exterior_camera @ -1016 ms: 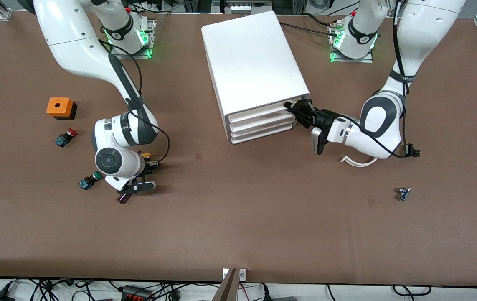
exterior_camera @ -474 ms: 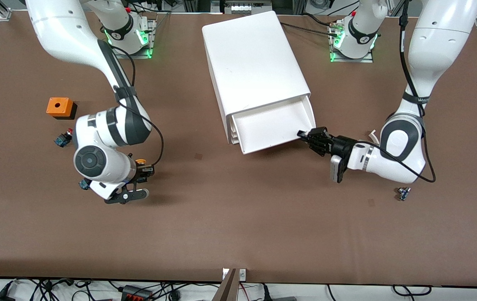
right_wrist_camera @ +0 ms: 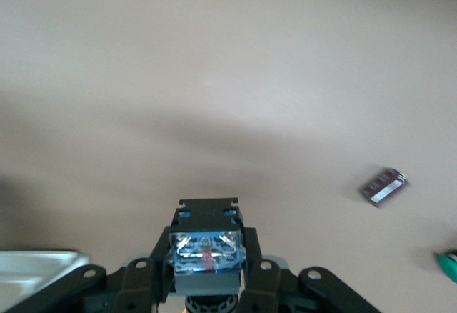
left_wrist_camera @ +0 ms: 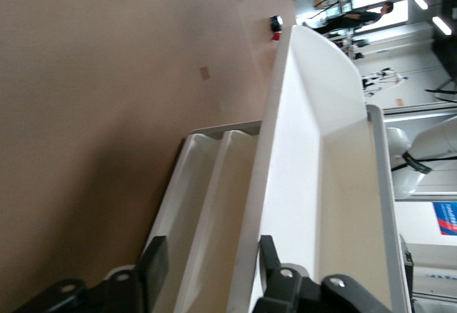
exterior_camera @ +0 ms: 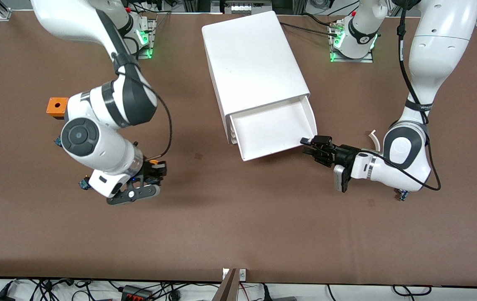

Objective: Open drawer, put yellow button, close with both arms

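Observation:
The white cabinet (exterior_camera: 251, 58) stands mid-table, its top drawer (exterior_camera: 278, 144) pulled out, its inside bare. My left gripper (exterior_camera: 311, 145) is open at the drawer's front corner toward the left arm's end. In the left wrist view its fingers (left_wrist_camera: 153, 270) straddle the drawer's front wall (left_wrist_camera: 285, 148) without clamping it. My right gripper (exterior_camera: 154, 169) is shut on the yellow button (exterior_camera: 152, 160) and holds it above the table toward the right arm's end. In the right wrist view the button's blue body (right_wrist_camera: 207, 250) sits between the fingers (right_wrist_camera: 257, 270).
An orange box (exterior_camera: 56, 106) lies toward the right arm's end. A green-capped button (exterior_camera: 84, 183) and a red-capped one (left_wrist_camera: 275, 26) lie near it, mostly covered by the right arm. A small blue part (exterior_camera: 402, 194) and a white curved strip (exterior_camera: 373, 136) lie by the left arm.
The left gripper pulled the top drawer out of the cabinet. The right gripper closed on the yellow button and lifted it off the table.

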Controlling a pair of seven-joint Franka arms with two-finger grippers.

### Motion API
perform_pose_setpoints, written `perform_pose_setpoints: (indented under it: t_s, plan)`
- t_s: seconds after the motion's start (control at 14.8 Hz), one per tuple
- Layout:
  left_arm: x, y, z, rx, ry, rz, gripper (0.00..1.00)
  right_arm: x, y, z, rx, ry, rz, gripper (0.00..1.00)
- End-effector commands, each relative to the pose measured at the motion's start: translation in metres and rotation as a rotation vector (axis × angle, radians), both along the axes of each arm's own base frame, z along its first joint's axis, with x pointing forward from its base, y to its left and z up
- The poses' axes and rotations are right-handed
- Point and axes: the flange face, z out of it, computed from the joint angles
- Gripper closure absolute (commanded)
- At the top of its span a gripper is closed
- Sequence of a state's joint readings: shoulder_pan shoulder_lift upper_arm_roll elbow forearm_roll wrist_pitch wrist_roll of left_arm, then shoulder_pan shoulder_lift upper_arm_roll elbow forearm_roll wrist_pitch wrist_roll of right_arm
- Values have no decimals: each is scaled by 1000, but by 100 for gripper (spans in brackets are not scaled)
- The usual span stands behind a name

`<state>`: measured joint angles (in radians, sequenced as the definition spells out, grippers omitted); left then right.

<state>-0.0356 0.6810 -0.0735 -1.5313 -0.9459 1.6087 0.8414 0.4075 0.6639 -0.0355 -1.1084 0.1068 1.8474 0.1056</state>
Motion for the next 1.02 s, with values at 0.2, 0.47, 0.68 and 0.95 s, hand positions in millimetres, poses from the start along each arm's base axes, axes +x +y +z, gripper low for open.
perform_pose_setpoints:
  t_s: [0.2,0.47,0.68,0.95]
  plan:
    - [24,15,82,256,88,24,0,-50,108,72,103,-136,90,100]
    - [14,33,131,543,118,84,0,-92,190,72,171,-205,41,100]
    - [3,61,152,828,88,60,0,-105,219,64,206,-228,20,100]
    - [-2,95,168,1109,22,9,0,-136,269,28,217,-208,-7,100]
